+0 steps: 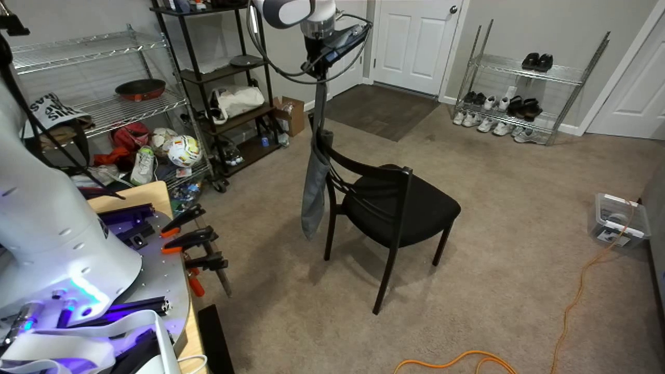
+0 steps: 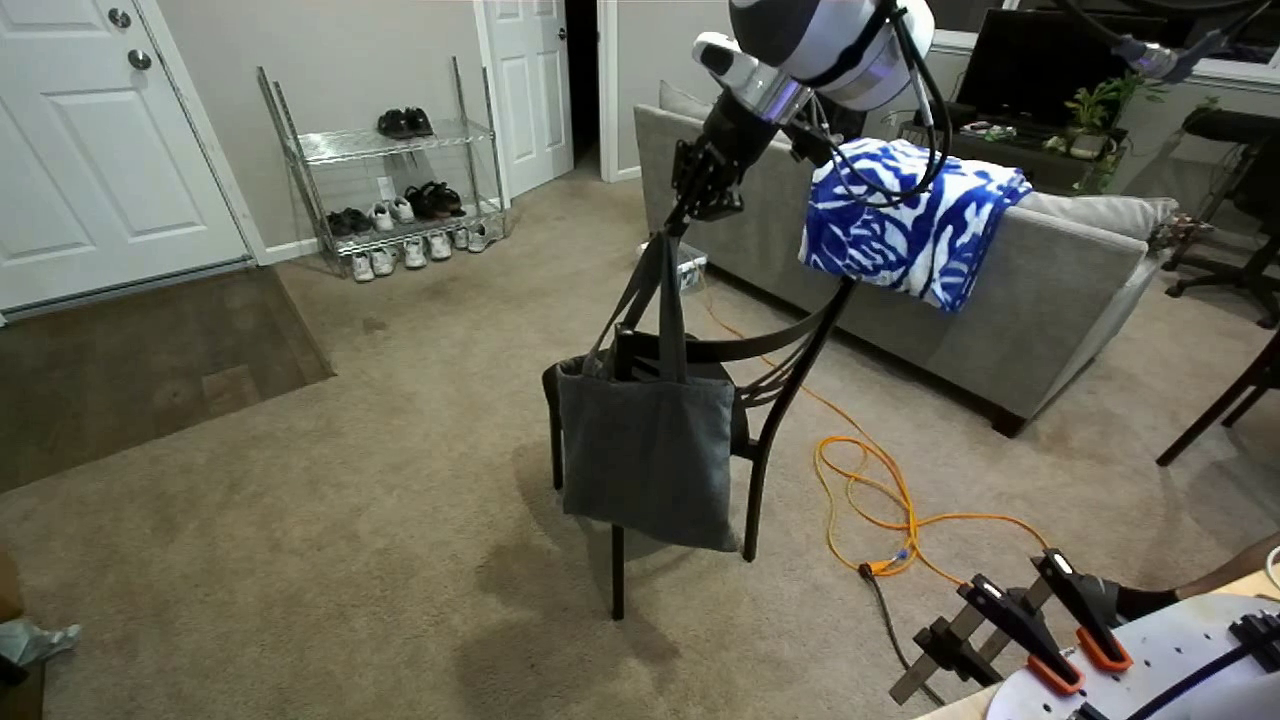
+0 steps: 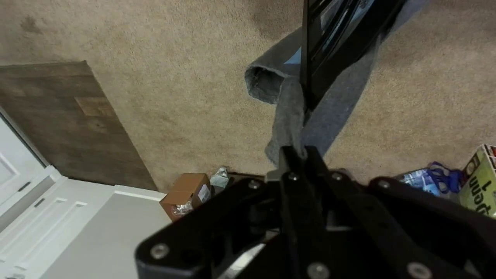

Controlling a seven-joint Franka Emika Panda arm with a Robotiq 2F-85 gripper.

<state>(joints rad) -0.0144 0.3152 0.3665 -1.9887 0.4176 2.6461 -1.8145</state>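
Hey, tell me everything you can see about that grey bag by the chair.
It's a plain grey bag, soft and cloth-like, with a flat, squarish body and long straps. It hangs mouth-up at the back of the black chair, apparently touching it, its bottom seemingly off the carpet. The gripper is shut on the straps, which rise fairly straight from the body. The wrist view shows part of the mouth gaping. I can't tell what's inside or whether a strap loops round the chair.

I see a grey sofa [image 2: 930, 350] with a blue-and-white blanket [image 2: 885, 240] over its back, an orange cord [image 2: 910, 530] looped on the carpet [image 2: 300, 560], shoes [image 2: 392, 126] on a metal rack [image 2: 340, 148], and I spot a pan [image 1: 141, 90] on wire shelving [image 1: 117, 107].
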